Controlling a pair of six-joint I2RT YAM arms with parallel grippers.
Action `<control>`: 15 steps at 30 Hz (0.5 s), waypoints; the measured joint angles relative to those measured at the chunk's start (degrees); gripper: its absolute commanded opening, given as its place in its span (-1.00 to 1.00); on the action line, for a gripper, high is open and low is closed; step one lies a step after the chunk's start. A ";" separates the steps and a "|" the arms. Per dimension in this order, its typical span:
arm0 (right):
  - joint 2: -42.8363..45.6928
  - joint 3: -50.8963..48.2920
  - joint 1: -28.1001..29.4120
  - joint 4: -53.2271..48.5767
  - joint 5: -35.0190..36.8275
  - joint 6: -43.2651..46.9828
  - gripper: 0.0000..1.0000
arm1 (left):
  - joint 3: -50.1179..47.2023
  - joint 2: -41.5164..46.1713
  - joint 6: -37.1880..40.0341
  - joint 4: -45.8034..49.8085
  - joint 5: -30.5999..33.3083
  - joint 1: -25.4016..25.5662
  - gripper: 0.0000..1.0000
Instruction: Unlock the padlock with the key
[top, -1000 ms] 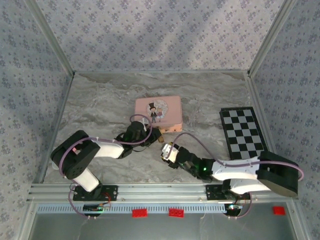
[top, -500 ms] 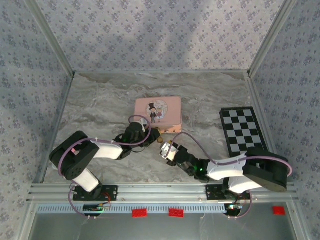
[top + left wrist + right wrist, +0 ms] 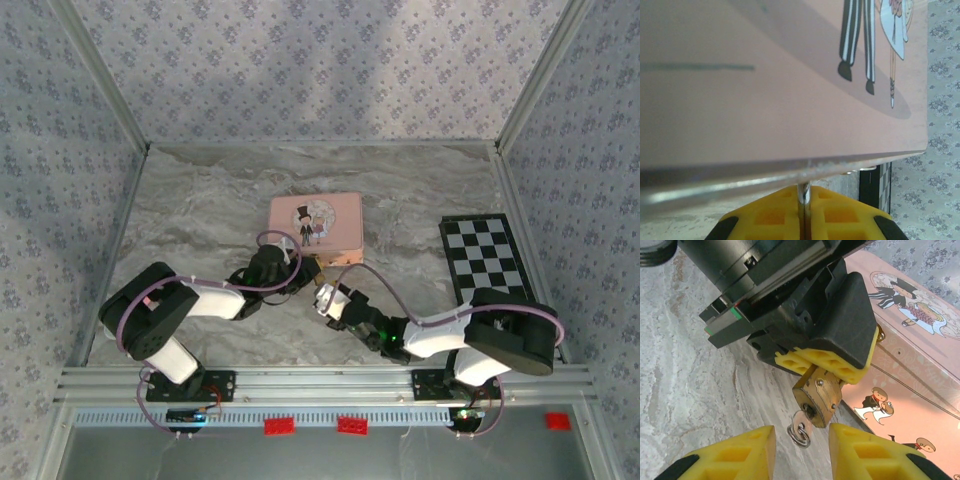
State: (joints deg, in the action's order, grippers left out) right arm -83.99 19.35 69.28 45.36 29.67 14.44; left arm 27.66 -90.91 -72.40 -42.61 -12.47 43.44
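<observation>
My left gripper (image 3: 804, 192) is shut on the thin metal shackle (image 3: 803, 196) of the padlock (image 3: 820, 397), right against the front edge of the pink box (image 3: 790, 100). The right wrist view shows the left gripper's yellow pads (image 3: 832, 365) clamped over the top of the small brass body, which hangs tilted just above the table. The key (image 3: 803, 421) sticks out of the keyhole in the padlock's underside, with a small ring through its head. My right gripper (image 3: 801, 445) is open, one finger on each side of the key's head and neither touching it. From above, both grippers (image 3: 300, 273) (image 3: 326, 300) meet in front of the box.
The pink box (image 3: 315, 222) with the cartoon couple lies mid-table, just behind the grippers. A black-and-white chequered board (image 3: 484, 262) lies at the right. Patterned walls close in the marble tabletop (image 3: 200, 210) on three sides.
The right arm has stretched left and forward, bringing its gripper up to the padlock, and its jaws have narrowed around the key. The left arm has held still.
</observation>
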 measured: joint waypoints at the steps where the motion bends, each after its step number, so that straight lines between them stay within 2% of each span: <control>1: -0.24 0.11 0.15 0.24 0.13 0.00 -0.36 | 0.00 -0.07 0.00 -0.07 0.00 0.00 -1.00; 15: -4.15 0.79 1.01 2.40 5.05 -0.98 -0.49 | 0.00 -1.14 -0.37 -2.47 0.02 -0.31 -1.00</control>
State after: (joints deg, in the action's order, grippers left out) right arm -88.14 20.14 70.28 47.77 34.72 13.45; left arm 27.66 -92.05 -72.77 -45.08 -12.45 43.13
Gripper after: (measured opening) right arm 0.260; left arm 0.097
